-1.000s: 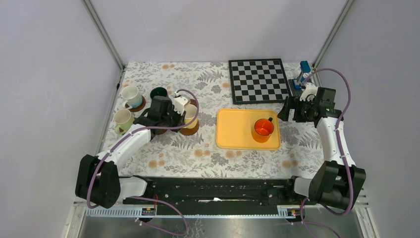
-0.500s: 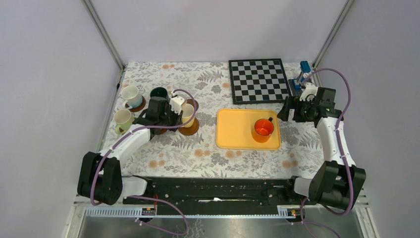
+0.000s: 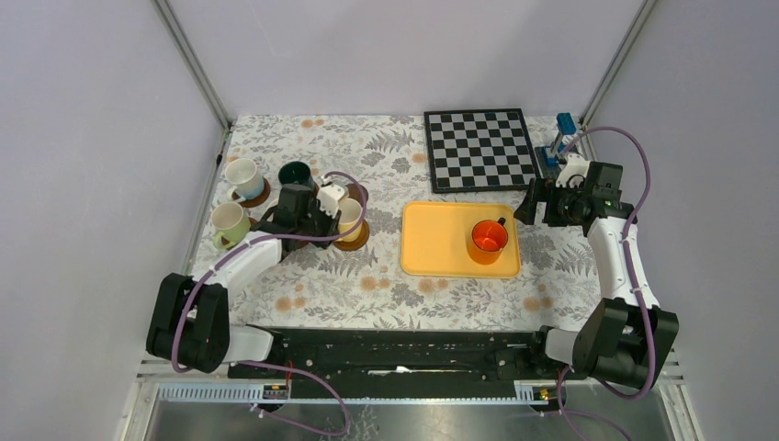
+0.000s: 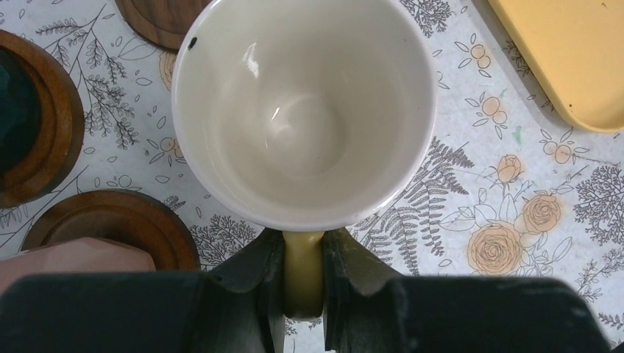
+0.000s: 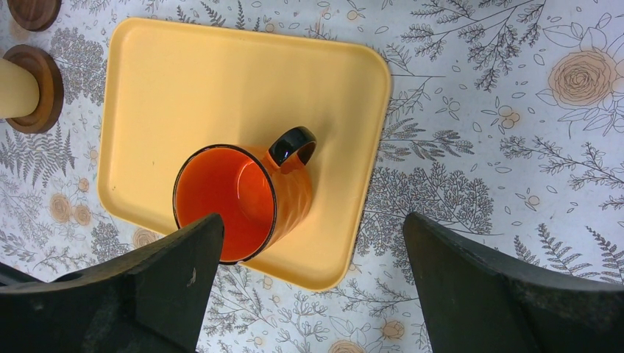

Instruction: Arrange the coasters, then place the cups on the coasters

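Pinching the handle of the cream-yellow ceramic cup (image 4: pixel 302 110), left gripper (image 4: pixel 303 241); right gripper (image 5: pixel 310 224), fingers (image 5: pixel 147 287) wide apart, beside the yellow rectangular tray (image 5: pixel 184 88).

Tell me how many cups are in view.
6: white cup and dark green cup far left; light green cup nearer; cream-yellow cup in the left pincer; orange cup on the tray; pink cup mostly hidden under the left gripper.
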Controlling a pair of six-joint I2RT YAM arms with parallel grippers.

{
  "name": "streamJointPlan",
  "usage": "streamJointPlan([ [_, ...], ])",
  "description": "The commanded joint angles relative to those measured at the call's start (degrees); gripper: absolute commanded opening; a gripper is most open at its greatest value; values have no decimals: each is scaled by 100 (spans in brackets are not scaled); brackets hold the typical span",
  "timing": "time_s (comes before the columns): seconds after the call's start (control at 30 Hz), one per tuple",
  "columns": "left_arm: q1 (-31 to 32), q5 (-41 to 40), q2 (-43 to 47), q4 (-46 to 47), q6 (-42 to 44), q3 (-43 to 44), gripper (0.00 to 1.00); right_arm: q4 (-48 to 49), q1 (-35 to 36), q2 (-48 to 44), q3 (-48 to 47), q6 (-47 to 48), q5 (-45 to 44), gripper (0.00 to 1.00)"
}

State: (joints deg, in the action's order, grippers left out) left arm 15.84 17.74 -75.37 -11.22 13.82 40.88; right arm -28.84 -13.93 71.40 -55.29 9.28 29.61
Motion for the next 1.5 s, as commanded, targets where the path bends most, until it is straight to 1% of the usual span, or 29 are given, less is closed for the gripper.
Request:
streamJointPlan([
  [0.0, -28, 155, -36, 662, 105, 43, 0, -11, -17, 24, -61, 59, 85, 98],
  [0.1, -28, 136, -39, 622, 142, 26, 0, -16, -19, 19, -61, 64, 73, 98],
  [0.2, -28, 113, -15, 544, 192, 30, 6, -12, -22, 12, -61, 63, 73, 98],
  [0.33, -28, 97, 50, 391, 249, 21, 10, -4, -21, 15, -61, 61, 75, 98],
  [0.43, -28, 97, 124, 260, 272, 11, 20, -6, -21, 16, -61, 57, 73, 98],
  [0.53, -28, 96, 175, 118, 268, 32, 32, -5, -21, 26, -61, 59, 80, 98],
  [0.77, -28, 32, 317, -160, 287, 158, 53, -9, -15, 13, -61, 57, 89, 98],
  [0.87, -28, 65, 432, -464, 260, 358, 61, -18, -19, 12, -61, 86, 100, 98],
  [0.9, -28, 78, 472, -578, 271, 453, 68, -27, -21, 11, -61, 110, 106, 98],
  [0.93, -28, 87, 512, -717, 301, 561, 72, -40, -17, 9, -63, 140, 119, 98],
  [1.07, -28, -70, 608, -1188, 602, 1104, 83, -116, -21, -7, -98, 257, 175, 98],
  [1.2, -28, -116, 554, -1655, 902, 1836, 89, -217, -22, -43, -149, 407, 265, 98],
  [1.33, 30, 189, 217, -2148, 997, 2665, 89, -352, -15, -13, -158, 708, 320, 98],
  [1.4, 101, 334, 92, -2253, 949, 2899, 89, -528, -21, 26, -182, 942, 177, 98],
  [1.47, 254, 401, 14, -2270, 907, 3056, 89, -563, -21, 64, -154, 1081, -170, 98],
])
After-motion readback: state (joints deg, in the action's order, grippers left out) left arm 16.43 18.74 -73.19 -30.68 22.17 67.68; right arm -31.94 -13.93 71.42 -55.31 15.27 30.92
